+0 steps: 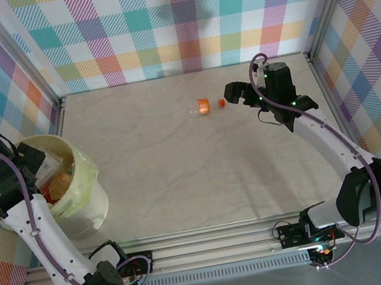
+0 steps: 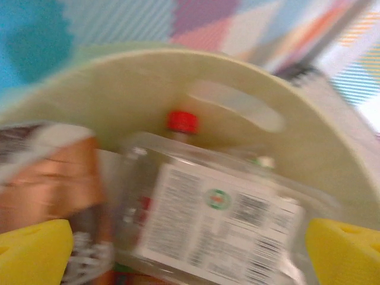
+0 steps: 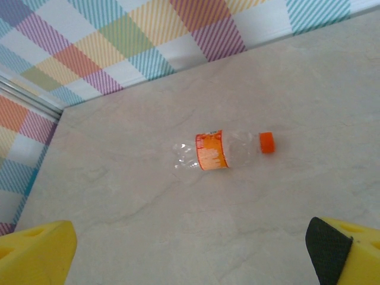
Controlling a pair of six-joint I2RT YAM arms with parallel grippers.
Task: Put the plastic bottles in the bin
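Note:
My left gripper (image 2: 190, 252) hangs open over the bin (image 1: 85, 176), its yellow fingers (image 2: 34, 250) spread wide. Below them a clear flat package with a white label (image 2: 219, 219) lies loose in the bin among bottles, one with a red cap (image 2: 181, 122). The pale bin wall (image 2: 136, 89) curves behind them. One clear bottle with an orange label and cap (image 1: 204, 106) lies on its side on the table. My right gripper (image 1: 236, 95) is open just right of it, above the table. The right wrist view has the bottle (image 3: 222, 150) ahead of the fingers (image 3: 35, 254).
The table (image 1: 196, 178) is a pale marbled surface with checked walls on three sides. The bin stands at the near left by the left arm's base. A metal rail (image 1: 215, 248) runs along the near edge.

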